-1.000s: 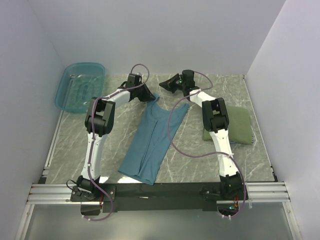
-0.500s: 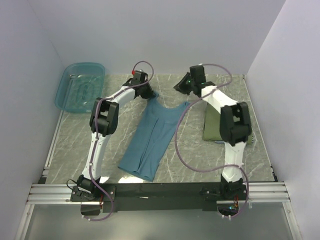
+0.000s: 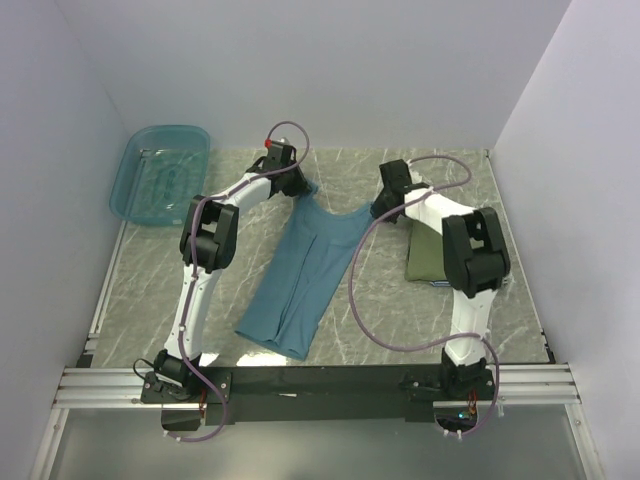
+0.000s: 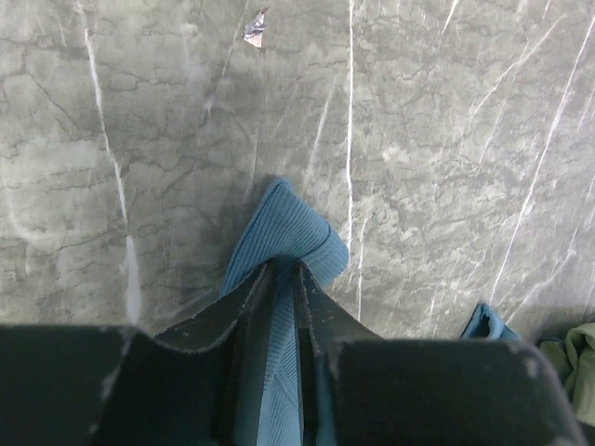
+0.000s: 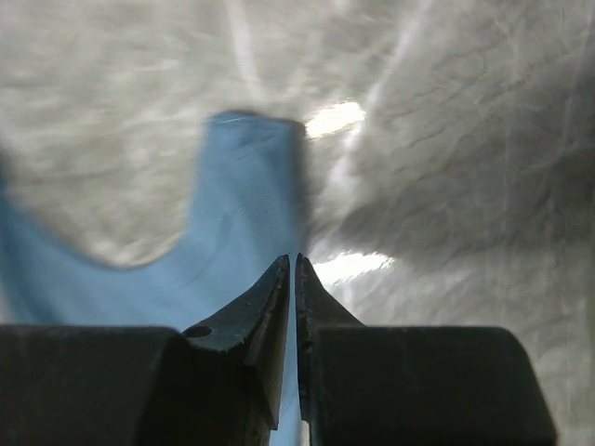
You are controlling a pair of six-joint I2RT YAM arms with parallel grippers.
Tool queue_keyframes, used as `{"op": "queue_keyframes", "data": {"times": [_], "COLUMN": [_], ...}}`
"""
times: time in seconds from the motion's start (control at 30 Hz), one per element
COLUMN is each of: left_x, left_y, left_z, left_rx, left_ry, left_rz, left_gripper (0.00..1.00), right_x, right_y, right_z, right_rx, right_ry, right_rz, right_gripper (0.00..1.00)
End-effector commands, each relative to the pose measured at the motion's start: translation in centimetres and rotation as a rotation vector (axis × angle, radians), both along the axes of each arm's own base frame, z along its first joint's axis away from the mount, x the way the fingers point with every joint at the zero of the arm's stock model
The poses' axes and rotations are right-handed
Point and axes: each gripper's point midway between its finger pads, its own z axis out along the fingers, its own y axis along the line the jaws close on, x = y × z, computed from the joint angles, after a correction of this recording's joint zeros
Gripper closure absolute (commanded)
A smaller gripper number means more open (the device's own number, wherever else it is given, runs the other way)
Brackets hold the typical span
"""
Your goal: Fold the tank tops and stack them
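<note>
Teal tank top [image 3: 305, 275] spread lengthwise on table [image 3: 500, 320], one strap pinched in closed left gripper [image 4: 284, 269], other loose under closed right gripper [image 5: 296, 265]; risks a thin strap slipping free under uneven pull, skewing the fold.

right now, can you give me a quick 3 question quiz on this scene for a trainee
1. True or false: the left gripper is shut on a strap of the teal tank top.
2. Where does the olive tank top lie? A) under the teal one B) on the table's right side C) in the left gripper
3. Which table corner holds the basin?
Key: 1 true; 2 B; 3 far left.
</note>
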Motion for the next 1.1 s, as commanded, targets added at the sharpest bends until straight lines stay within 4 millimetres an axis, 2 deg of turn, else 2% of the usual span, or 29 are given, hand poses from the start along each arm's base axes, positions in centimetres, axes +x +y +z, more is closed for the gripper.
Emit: {"op": "queue_keyframes", "data": {"times": [0.0, 0.07, 0.1, 0.17, 0.23, 0.27, 0.4, 0.53, 0.57, 0.6, 0.63, 0.7, 0.73, 0.77, 0.8, 0.87, 0.9, 0.97, 1.0, 1.07], "left_x": [-1.5, -1.5, -1.5, -1.6, -1.5, -1.5, -0.6, 0.7, 0.9, 1.5, 1.9, 2.9, 3.2, 3.5, 4.1, 5.0, 5.7, 6.4, 6.8, 8.0], "left_y": [1.6, 1.5, 1.4, 1.4, 1.4, 1.4, 1.5, 1.6, 1.5, 1.1, 1.4, 1.1, 1.1, 1.0, 0.9, 0.9, 0.5, 0.1, 0.1, -0.3], "left_z": [-3.8, -3.9, -3.8, -3.9, -3.7, -3.6, -3.1, -2.9, -3.5, -2.9, -3.5, -2.8, -2.8, -2.6, -2.0, -1.0, 0.0, 1.2, 2.0, 4.9], "left_rx": [0.095, 0.09, 0.085, 0.085, 0.081, 0.081, 0.075, 0.056, 0.047, 0.025, 0.016, -0.024, -0.038, -0.057, -0.079, -0.118, -0.152, -0.205, -0.215, -0.256], "left_ry": [0.075, 0.075, 0.076, 0.078, 0.075, 0.072, 0.053, 0.03, 0.036, 0.02, 0.024, 0.004, 0.001, -0.005, -0.033, -0.07, -0.105, -0.147, -0.166, -0.268], "left_rz": [0.002, -0.004, -0.004, 0.0, 0.004, 0.005, 0.029, 0.041, 0.037, 0.038, 0.046, 0.054, 0.057, 0.07, 0.073, 0.082, 0.085, 0.067, 0.063, 0.037], "left_gripper": [0.78, 0.78, 0.78, 0.78, 0.78, 0.78, 0.78, 0.76, 0.76, 0.76, 0.76, 0.75, 0.75, 0.74, 0.73, 0.68, 0.63, 0.57, 0.52, 0.47], "right_x": [1.6, 2.5, 2.5, 3.5, 3.7, 4.4, 5.9, 7.8, 8.7, 9.0, 9.5, 11.1, 12.5, 12.9, 13.4, 14.6, 15.4, 15.9, 16.6, 17.0], "right_y": [-0.4, -0.2, -0.3, -0.1, -0.3, -0.2, 0.6, 1.3, 1.5, 1.6, 1.6, 1.5, 1.7, 1.8, 1.5, 1.5, 1.2, 1.3, 1.2, 0.8], "right_z": [-0.1, 0.1, -0.9, -0.4, -1.0, -0.4, -1.4, -1.4, -1.0, -1.0, -0.8, -0.2, 1.7, 0.9, 1.1, 2.0, 2.6, 3.5, 4.2, 5.5], "right_rx": [-0.065, -0.069, -0.078, -0.085, -0.105, -0.104, -0.111, -0.104, -0.105, -0.106, -0.108, -0.097, -0.085, -0.078, -0.066, -0.044, -0.026, -0.006, -0.004, -0.023], "right_ry": [-0.007, -0.009, 0.016, -0.001, 0.018, 0.004, 0.031, 0.027, 0.007, 0.011, 0.006, -0.008, -0.055, -0.048, -0.055, -0.096, -0.131, -0.164, -0.202, -0.245], "right_rz": [-0.009, -0.008, -0.006, -0.005, -0.008, -0.005, 0.023, 0.049, 0.055, 0.063, 0.07, 0.076, 0.083, 0.093, 0.098, 0.113, 0.114, 0.13, 0.133, 0.136], "right_gripper": [0.86, 0.85, 0.85, 0.85, 0.84, 0.84, 0.84, 0.84, 0.84, 0.84, 0.83, 0.82, 0.81, 0.81, 0.79, 0.78, 0.75, 0.72, 0.67, 0.6]}}
